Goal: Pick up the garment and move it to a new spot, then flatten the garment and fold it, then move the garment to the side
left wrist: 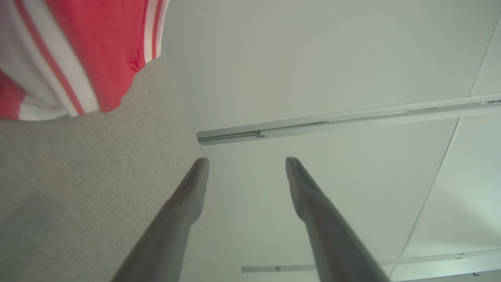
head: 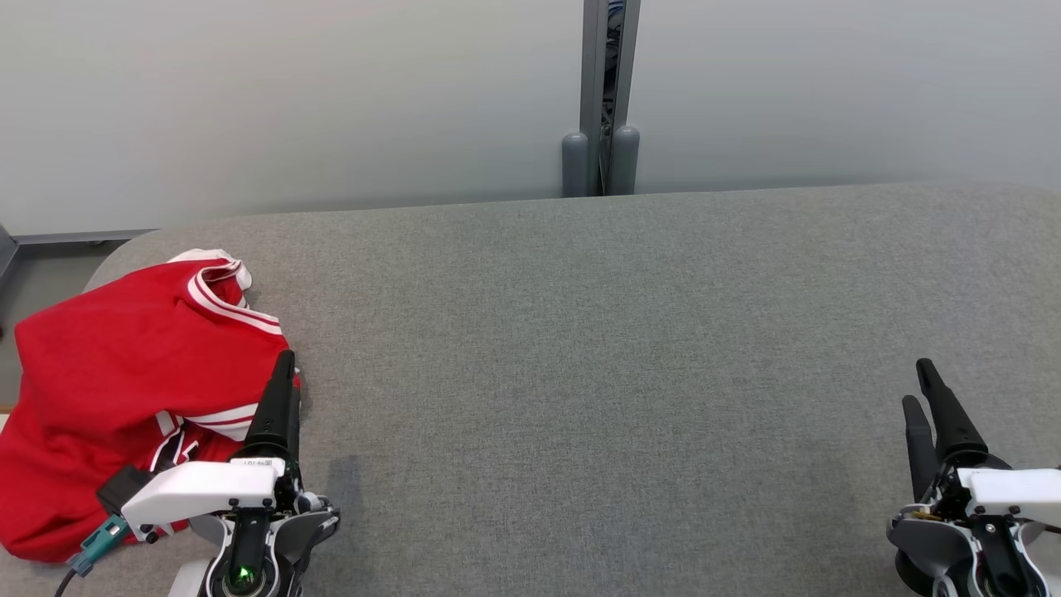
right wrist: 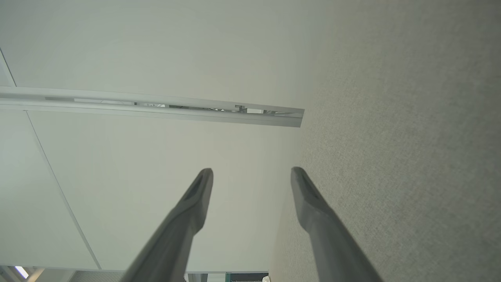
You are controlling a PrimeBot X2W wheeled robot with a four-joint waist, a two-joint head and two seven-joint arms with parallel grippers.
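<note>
Head view, from the left: a red garment (head: 108,373) with white-striped trim lies crumpled at the left end of the grey fabric-covered surface (head: 580,373), and its left side seems to reach past the edge there. The striped collar or cuff sits at the far end of the heap, and more white bands show near its right edge.

Just to the right of the garment is the left end effector (head: 286,365), low over the surface with its dark fingers pointing away from the robot. From the head camera one finger overlaps the garment's right border. The left wrist view shows both fingers spread wide with nothing between them, and the red and white fabric lies off to their upper left, apart from the tips. A teal connector (head: 98,543) with a cable hangs off the left wrist housing.

The middle of the surface is plain grey weave. Behind it stands a pale wall (head: 331,99), split by a grey upright post (head: 609,91).

At the far right, the right end effector (head: 916,383) hangs near the surface's right end, well apart from the garment. Its fingers are likewise spread wide and hold nothing, as the right wrist view confirms.
</note>
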